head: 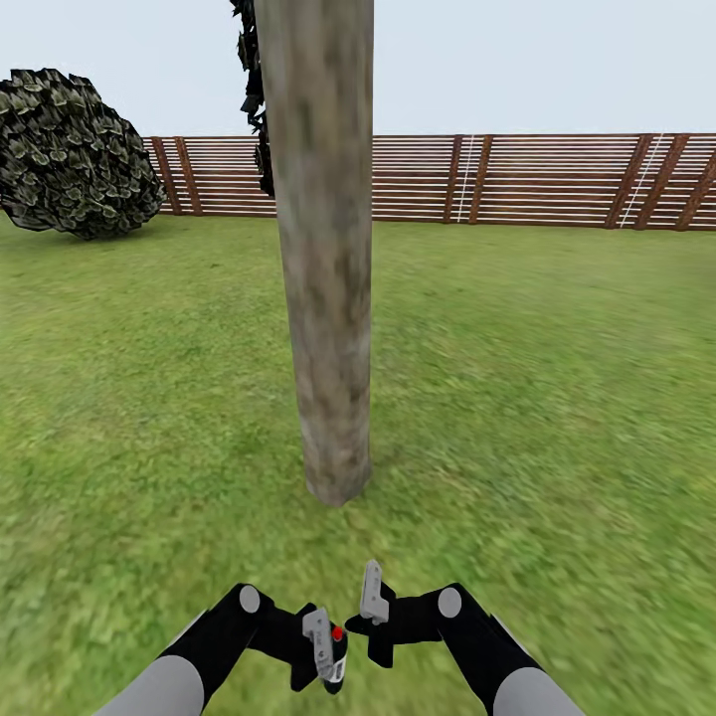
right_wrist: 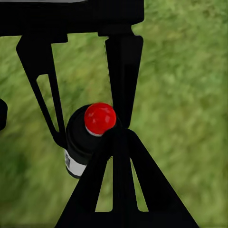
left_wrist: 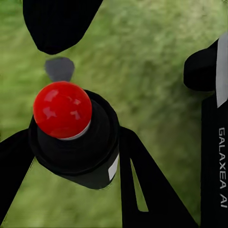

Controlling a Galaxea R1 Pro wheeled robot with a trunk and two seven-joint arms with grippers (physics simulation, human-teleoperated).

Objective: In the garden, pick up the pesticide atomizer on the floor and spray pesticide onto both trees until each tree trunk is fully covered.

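The small dark green-black pesticide atomizer with a round red top (head: 336,651) sits low and central in the head view, clamped between the two black fingers of the left tool (head: 323,651), its red ball cap peeking out just beside the grey finger pad. From the left wrist view the same atomizer (left_wrist: 76,137) is seen from above, glossy red cap uppermost and dark round body below it with a small white label at its side, the black fingers (left_wrist: 142,180) pressed against the body on either side, so this tool is closed around the bottle. The right tool (head: 375,607) hangs just beside the left one, close to the bottle; its grey finger pad points upward, and whether its jaws stand wide or narrow I cannot tell. In the right wrist view the atomizer (right_wrist: 88,137) shows beyond that tool's black triangular fingers (right_wrist: 118,190), above the grass. Straight ahead of both tools rises the smooth mottled beige-grey tree trunk (head: 323,259), a branchless column planted in the green lawn (head: 557,398). Further out, to the left of the trunk, stands a rounded dark leafy shrub (head: 75,154), and behind everything runs the brown horizontal-slat wooden fence (head: 537,179) under a pale sky.
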